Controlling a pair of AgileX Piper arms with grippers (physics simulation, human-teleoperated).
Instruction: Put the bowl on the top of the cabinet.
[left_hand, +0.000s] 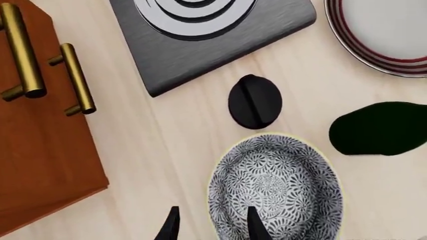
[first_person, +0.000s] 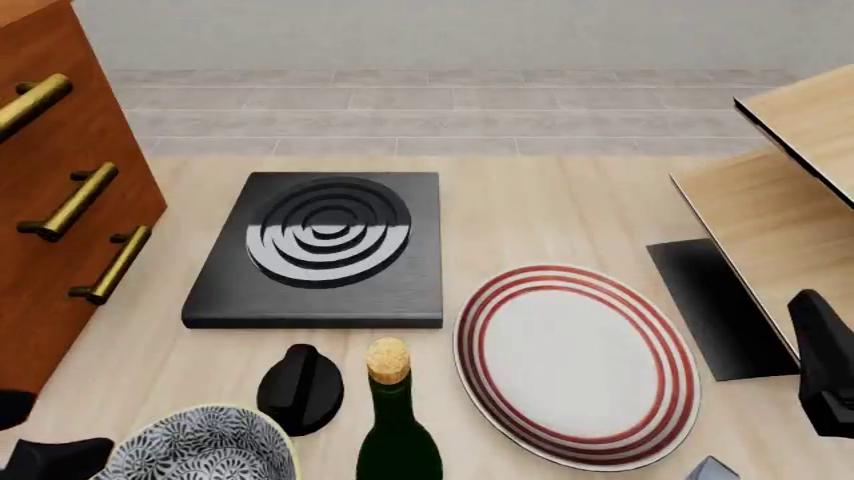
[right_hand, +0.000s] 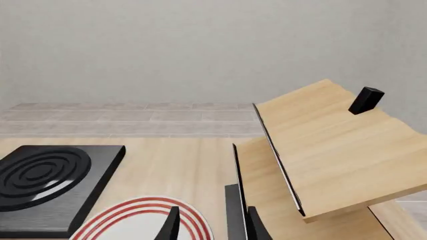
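The bowl (left_hand: 273, 190), black-and-white floral with a pale rim, stands on the table and also shows at the bottom left of the front view (first_person: 200, 448). My left gripper (left_hand: 212, 227) is open just above it. One finger is over the bowl's inside and the other is outside the rim, on the cabinet's side. The reddish-brown cabinet (first_person: 54, 200) with brass handles stands to the left of the bowl and also shows in the left wrist view (left_hand: 40, 150); its top is out of view. My right gripper (right_hand: 212, 227) is open and empty, by the shelf unit.
A black slab with ring grooves (first_person: 320, 245) lies mid-table. A black knob-like object (first_person: 300, 388) and a dark green corked bottle (first_person: 396, 425) stand right beside the bowl. A red-ringed white plate (first_person: 577, 365) lies right of them. A pale wood shelf unit (first_person: 774, 200) stands at the right.
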